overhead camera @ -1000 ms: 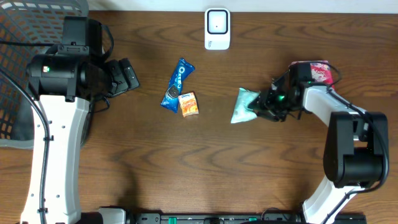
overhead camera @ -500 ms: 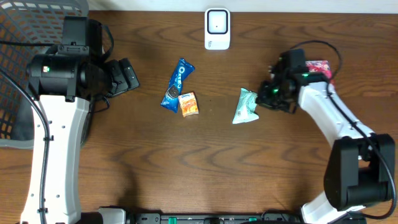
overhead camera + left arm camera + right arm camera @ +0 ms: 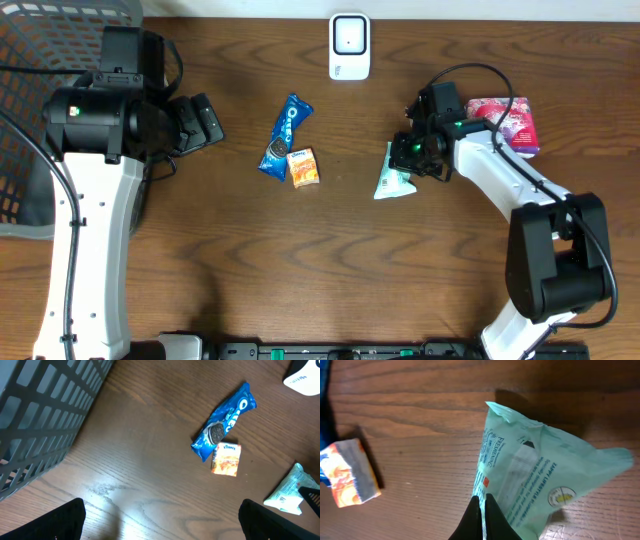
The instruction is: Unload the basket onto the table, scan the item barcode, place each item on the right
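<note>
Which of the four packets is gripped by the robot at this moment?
The mint-green packet: the right gripper is shut on its edge. The blue Oreo packet, the small orange pack and the pink packet lie free.

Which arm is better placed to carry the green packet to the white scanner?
The right arm. Its jaws are shut on the green packet, not far from the white scanner. The left arm is by the basket, jaws wide open, farther from both.

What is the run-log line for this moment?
right pincer: shut on green packet | left pincer: open, empty | scanner: packet not yet there
</note>
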Available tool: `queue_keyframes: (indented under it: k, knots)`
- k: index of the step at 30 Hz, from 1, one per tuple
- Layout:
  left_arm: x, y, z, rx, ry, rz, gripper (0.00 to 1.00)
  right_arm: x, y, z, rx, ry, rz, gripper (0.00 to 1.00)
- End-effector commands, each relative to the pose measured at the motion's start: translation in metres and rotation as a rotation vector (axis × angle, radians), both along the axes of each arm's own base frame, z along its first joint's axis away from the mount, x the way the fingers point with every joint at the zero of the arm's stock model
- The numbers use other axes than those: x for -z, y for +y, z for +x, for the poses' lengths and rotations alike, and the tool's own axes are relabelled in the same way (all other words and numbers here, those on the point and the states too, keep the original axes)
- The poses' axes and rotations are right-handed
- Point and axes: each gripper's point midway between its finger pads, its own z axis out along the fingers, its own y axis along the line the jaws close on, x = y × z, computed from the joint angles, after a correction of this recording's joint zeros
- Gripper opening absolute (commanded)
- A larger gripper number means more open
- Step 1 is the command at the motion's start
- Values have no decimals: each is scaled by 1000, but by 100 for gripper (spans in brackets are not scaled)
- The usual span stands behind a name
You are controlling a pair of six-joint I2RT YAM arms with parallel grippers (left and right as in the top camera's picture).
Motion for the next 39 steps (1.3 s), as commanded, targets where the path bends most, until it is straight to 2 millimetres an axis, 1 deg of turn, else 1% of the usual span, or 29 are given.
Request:
queue_keyframes:
  k: [1,5,11,14,18,21,24,28,34,37,39]
  knots:
    - [1,4,1,-5,5,17,98,20,-8,-3,8,43,-55,1]
    - [1,4,1,-4,5,18,98,36,-26,-12,30,95,-158,1]
    - [1,4,1,-5,5,17,98,38,-48,-19,53,125,-269,1]
    - [1,4,1,-4,5,18,98,28,-53,-21,44,153,-280,1]
    - [1,4,1,-4,5,18,98,0,-55,-16,22,177,-288,3]
    - [1,4,1,-5,5,17,98,-16,-55,-20,0,205,-298,4]
    - [1,4,1,-5,5,17,98,-16,-58,-31,-17,248,-315,5]
    - [1,4,1,-5,5,17,98,-3,-61,-45,-25,294,-327,3]
    - [1,4,1,-4,5,18,98,29,-57,-57,-12,297,-293,2]
    - [1,4,0,-5,5,17,98,42,-59,-62,7,296,-292,1]
    - [1,4,0,-5,5,17,98,46,-59,-62,11,288,-290,1]
